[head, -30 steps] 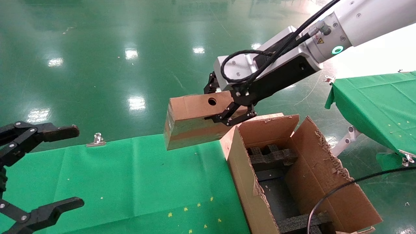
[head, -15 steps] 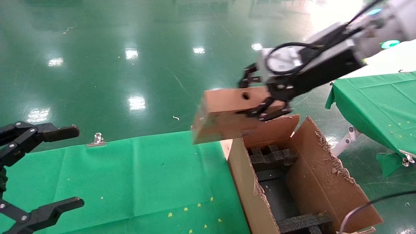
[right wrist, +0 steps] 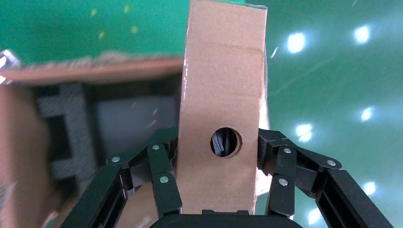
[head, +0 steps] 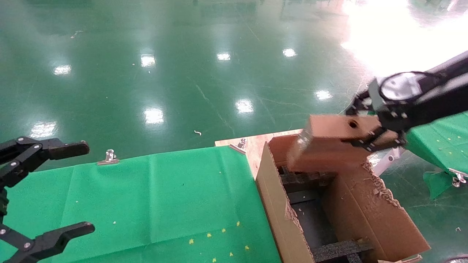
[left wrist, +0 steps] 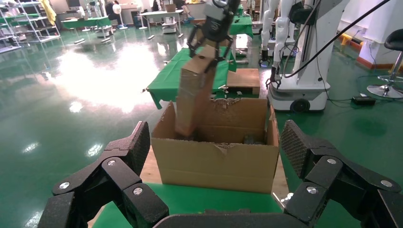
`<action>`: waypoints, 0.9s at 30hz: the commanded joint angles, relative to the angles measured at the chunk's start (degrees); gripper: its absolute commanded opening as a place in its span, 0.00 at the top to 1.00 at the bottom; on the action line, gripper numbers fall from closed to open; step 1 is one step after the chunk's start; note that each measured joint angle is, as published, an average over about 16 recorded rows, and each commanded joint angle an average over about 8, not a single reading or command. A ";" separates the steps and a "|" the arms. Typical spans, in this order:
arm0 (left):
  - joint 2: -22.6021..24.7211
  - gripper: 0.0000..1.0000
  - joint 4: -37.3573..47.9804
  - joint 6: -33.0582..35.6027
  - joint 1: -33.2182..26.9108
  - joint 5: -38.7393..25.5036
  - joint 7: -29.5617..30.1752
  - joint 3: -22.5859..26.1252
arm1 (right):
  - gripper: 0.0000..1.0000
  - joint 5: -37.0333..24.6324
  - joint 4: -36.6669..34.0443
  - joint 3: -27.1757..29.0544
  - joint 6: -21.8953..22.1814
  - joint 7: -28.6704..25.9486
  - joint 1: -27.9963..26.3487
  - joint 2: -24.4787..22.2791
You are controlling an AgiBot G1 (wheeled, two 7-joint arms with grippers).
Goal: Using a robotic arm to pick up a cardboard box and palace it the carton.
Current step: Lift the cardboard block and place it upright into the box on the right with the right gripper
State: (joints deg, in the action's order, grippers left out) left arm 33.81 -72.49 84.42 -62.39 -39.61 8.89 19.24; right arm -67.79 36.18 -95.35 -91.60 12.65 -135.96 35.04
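The small brown cardboard box (head: 329, 149) with a round hole in its narrow side hangs tilted over the far end of the carton (head: 278, 204). Its lower end dips just past the carton's ragged rim. My right gripper (head: 360, 126) is shut on the box's upper end, one finger on each broad face. The right wrist view shows the cardboard box (right wrist: 221, 95) clamped between both fingers, with the carton (right wrist: 95, 71) and its black foam below. In the left wrist view the cardboard box (left wrist: 195, 95) stands steeply at one side of the carton (left wrist: 214, 161). My left gripper (head: 86, 188) is parked open at the table's left.
Black foam dividers (head: 307, 177) cross the carton's inside. The green-clothed table (head: 164, 197) reaches up to the carton, with a binder clip (head: 109, 157) on its far edge. A second green table (head: 438, 138) stands to the right, and glossy green floor lies beyond.
My right arm has carried the cardboard box rightward, from above the table's far edge to over the carton's far end. The left gripper has not moved.
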 commanded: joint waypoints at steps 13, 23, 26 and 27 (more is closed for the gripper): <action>-0.01 0.00 0.00 -0.01 0.00 0.01 -0.01 0.01 | 1.00 2.59 -6.09 -10.08 2.64 -5.87 3.50 -1.46; -0.01 0.00 0.00 -0.01 -0.01 0.02 -0.01 0.02 | 1.00 7.34 -4.02 -9.84 12.88 -24.20 10.43 -5.13; -0.01 0.00 0.00 -0.01 -0.01 0.02 -0.01 0.03 | 1.00 7.98 -0.52 -10.04 16.54 -30.51 11.73 -7.97; -0.01 0.00 0.00 -0.01 -0.01 0.02 -0.01 0.03 | 1.00 7.99 0.86 -10.16 17.70 -32.54 11.94 -9.00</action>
State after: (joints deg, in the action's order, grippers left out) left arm 33.80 -72.49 84.40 -62.39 -39.59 8.88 19.26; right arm -60.34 37.72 -105.58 -74.17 -19.60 -124.70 25.89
